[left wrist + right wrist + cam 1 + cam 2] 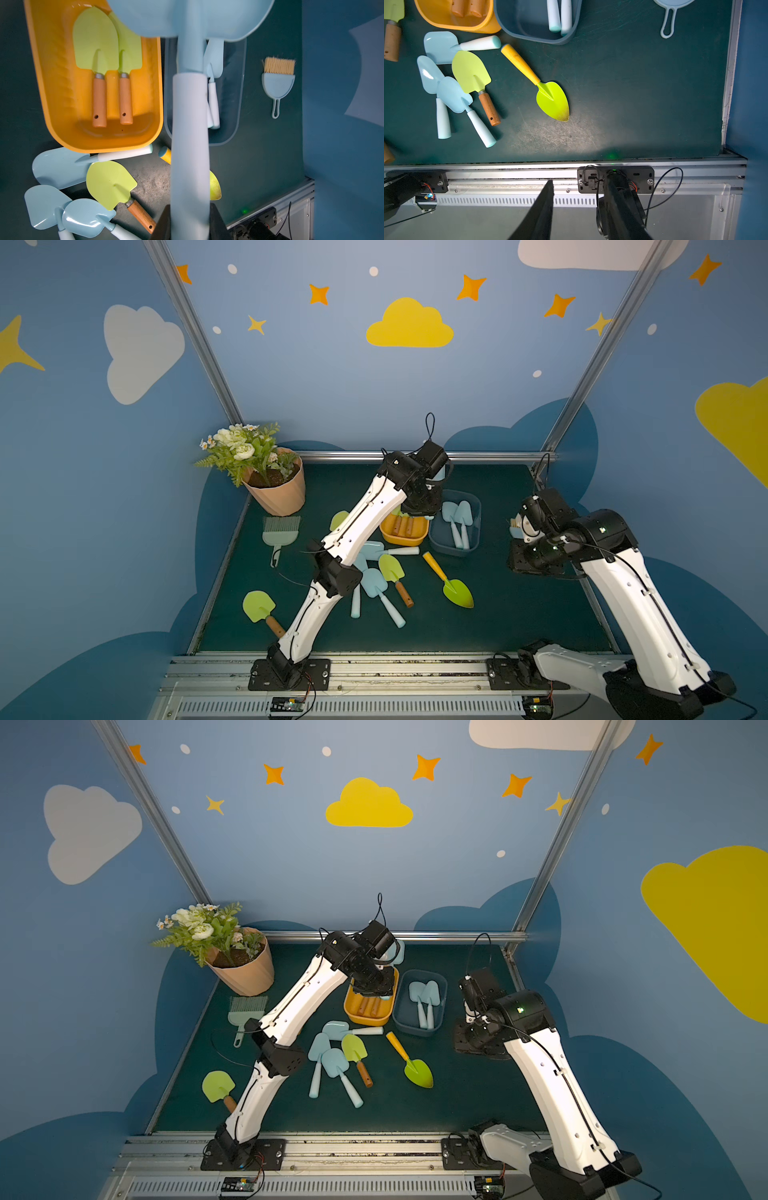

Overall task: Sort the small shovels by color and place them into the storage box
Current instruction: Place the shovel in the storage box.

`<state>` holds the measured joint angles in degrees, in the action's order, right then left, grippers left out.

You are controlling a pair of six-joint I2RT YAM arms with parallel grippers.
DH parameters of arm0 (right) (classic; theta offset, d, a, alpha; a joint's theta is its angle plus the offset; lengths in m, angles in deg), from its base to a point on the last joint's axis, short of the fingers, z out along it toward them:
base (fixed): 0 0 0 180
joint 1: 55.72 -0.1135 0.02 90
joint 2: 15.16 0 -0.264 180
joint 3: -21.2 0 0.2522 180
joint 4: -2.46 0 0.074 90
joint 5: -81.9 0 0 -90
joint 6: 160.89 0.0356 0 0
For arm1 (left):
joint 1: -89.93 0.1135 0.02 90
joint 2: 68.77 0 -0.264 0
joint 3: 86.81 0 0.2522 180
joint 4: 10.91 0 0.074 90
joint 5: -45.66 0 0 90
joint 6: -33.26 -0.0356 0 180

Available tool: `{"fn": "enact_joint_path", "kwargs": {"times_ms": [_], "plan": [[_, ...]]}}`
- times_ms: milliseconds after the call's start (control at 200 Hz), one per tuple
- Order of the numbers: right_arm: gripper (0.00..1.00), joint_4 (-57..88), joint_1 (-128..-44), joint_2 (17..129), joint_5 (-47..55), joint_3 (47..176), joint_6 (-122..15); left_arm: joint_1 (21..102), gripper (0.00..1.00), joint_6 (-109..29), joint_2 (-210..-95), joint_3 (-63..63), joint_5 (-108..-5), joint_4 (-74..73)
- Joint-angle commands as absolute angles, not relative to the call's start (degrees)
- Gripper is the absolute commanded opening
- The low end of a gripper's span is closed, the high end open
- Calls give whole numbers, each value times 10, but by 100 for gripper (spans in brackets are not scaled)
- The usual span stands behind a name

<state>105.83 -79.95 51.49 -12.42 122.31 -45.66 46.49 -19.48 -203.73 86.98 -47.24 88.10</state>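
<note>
My left gripper (190, 220) is shut on the pale handle of a light blue shovel (190, 128), which hangs over the gap between the yellow box (41, 83) and the blue box (239, 104). Two green shovels (95, 41) lie in the yellow box, and light blue ones (457, 516) lie in the blue box. Loose on the mat are three blue shovels (372, 583), a green one (390, 568), a green one with an orange handle (457, 593), and another green one (258, 605) at the front left. My right gripper (579, 180) is open and empty at the right side.
A flower pot (276, 489) stands at the back left with a grey-green brush (280, 531) in front of it. A light blue brush with tan bristles (278, 83) lies right of the blue box. A metal rail (550, 166) runs along the mat's front edge.
</note>
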Motion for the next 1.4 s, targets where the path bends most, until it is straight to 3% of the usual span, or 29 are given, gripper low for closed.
{"fn": "enact_joint_path", "kwargs": {"times_ms": [0,526,1391], "plan": [[41,1055,-789,505,-128,1215,-466,458,3,-217,-2052,863,-503,837],[41,1045,-773,506,-107,1196,-481,429,3,-190,-2176,862,-523,685],[41,1032,-760,514,-97,1181,-499,451,3,-201,-2234,832,-470,684]]}}
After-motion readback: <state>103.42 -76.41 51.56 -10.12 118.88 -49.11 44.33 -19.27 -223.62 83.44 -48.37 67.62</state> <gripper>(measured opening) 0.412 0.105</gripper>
